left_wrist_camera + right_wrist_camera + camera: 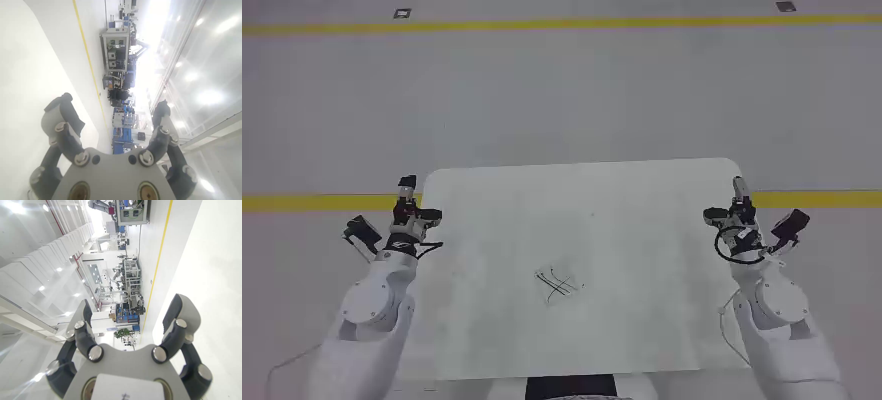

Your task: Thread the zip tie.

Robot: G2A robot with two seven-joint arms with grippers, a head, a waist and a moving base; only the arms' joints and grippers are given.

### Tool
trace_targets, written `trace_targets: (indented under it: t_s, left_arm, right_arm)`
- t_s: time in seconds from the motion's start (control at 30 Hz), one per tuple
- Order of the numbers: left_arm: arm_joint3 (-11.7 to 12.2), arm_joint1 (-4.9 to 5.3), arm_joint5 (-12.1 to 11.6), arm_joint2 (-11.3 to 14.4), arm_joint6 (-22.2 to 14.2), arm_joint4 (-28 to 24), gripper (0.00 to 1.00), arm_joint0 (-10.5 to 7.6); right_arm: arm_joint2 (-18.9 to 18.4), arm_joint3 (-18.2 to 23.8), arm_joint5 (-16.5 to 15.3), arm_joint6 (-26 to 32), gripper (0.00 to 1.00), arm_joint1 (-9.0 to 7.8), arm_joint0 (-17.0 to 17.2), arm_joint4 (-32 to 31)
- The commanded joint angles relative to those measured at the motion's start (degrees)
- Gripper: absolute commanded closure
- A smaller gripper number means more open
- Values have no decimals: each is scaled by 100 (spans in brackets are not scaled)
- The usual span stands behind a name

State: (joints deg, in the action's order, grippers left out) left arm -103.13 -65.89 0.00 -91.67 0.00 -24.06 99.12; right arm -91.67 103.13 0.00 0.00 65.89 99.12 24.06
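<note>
The left gripper (pixel 113 100) is spread wide and grips nothing. It hangs at the left edge of the white counter (pixel 642 200) and points away from the robot. The right gripper (pixel 131 299) is spread in the same way, at the opposite edge of the counter. On its body sits a white label (pixel 128 389) (the print is cut off at the border, so I cannot read it).

The zip ties (pixel 559 285) are a small bundle of thin dark strands that cross each other. They lie flat on the counter between the two grippers, closer to the robot than either one and well apart from both. From each gripper to the bundle there is white counter surface.

Beyond the grippers, on the grey floor (pixel 562 100), a yellow line (pixel 302 203) runs across and passes behind the counter. A second yellow line (pixel 542 23) lies farther away, with two small dark squares (pixel 402 13) near it.
</note>
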Motion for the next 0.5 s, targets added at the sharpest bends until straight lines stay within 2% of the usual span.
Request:
trace_targets:
  t_s: [0.0,0.07,0.17,0.27,0.37,0.47]
  left_arm:
    - [0,0,0,0,0,0,0,0]
    - [0,0,0,0,0,0,0,0]
    - [0,0,0,0,0,0,0,0]
    - [0,0,0,0,0,0,0,0]
    - [0,0,0,0,0,0,0,0]
    - [0,0,0,0,0,0,0,0]
  right_arm:
    - [0,0,0,0,0,0,0,0]
    - [4,175,-110,106,0,-18,-71,-347]
    - [113,325,-283,551,0,-62,-141,-1369]
    - [286,387,-294,966,0,-99,-165,-2296]
    - [484,371,-365,1232,0,-108,-129,-2766]
    - [484,371,-365,1232,0,-108,-129,-2766]
